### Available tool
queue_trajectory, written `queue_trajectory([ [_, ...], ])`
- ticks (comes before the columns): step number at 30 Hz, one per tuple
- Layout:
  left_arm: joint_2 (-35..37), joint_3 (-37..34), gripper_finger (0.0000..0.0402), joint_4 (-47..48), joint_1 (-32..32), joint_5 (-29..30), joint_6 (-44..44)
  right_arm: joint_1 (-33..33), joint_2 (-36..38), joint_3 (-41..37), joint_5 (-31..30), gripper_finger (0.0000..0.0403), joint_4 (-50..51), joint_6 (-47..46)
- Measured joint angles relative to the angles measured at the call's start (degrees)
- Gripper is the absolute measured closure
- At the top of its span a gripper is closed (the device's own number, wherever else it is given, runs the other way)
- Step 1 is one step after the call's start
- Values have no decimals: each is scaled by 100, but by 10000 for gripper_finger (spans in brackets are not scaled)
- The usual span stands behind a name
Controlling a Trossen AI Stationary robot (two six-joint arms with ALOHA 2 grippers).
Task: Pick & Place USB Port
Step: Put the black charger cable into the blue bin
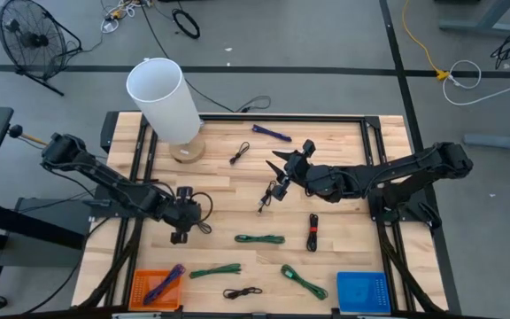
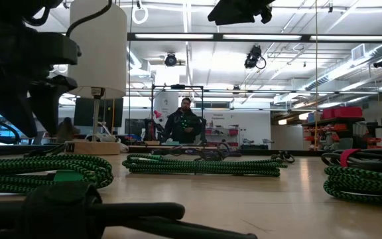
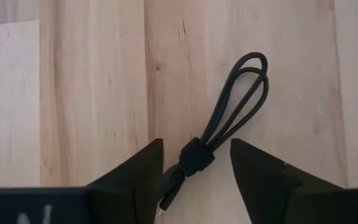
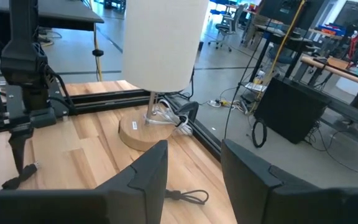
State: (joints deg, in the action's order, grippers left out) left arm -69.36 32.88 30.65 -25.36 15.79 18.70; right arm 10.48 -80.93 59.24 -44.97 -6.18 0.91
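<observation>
The left gripper (image 3: 196, 180) hangs low over the wooden table (image 1: 343, 239), toward its left-front part, with its two dark fingers (image 3: 138, 186) spread apart. Between them lies a coiled black cable (image 3: 219, 134), bundled by a dark strap near one end. The strap sits in the gap between the fingers, with bare wood showing on each side, so neither finger touches it. The cable's looped end stretches out past the fingertips, flat on the boards, while its plug end points back toward the gripper's body. In the high view the same cable (image 1: 200, 213) shows as a dark loop just beside the left gripper (image 1: 180, 232).

The right gripper (image 1: 283, 161) waits raised over the middle of the table, its fingers parted and holding nothing, facing the white lamp (image 1: 168, 102) that stands at the table's far-left corner.
</observation>
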Motion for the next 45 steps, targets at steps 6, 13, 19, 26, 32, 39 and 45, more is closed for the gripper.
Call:
queue_trajectory([
  [6,-168,0,195,-5,8,-1,11,0,0,0,2,253,1,0],
  [13,-775,2,195,-199,8,-90,11,0,0,-1,2,253,2,0],
  [19,-1231,33,197,-325,9,-59,11,0,0,0,2,253,2,0],
  [26,-1227,21,320,-352,8,-336,39,0,0,0,2,253,29,0],
  [32,-1224,14,375,-494,2,-271,187,0,0,0,4,253,29,-43],
  [39,-1211,427,375,-546,6,-196,75,0,0,0,4,253,37,-46],
  [45,-1206,1126,375,-190,16,156,-325,0,1,0,4,253,56,-44],
])
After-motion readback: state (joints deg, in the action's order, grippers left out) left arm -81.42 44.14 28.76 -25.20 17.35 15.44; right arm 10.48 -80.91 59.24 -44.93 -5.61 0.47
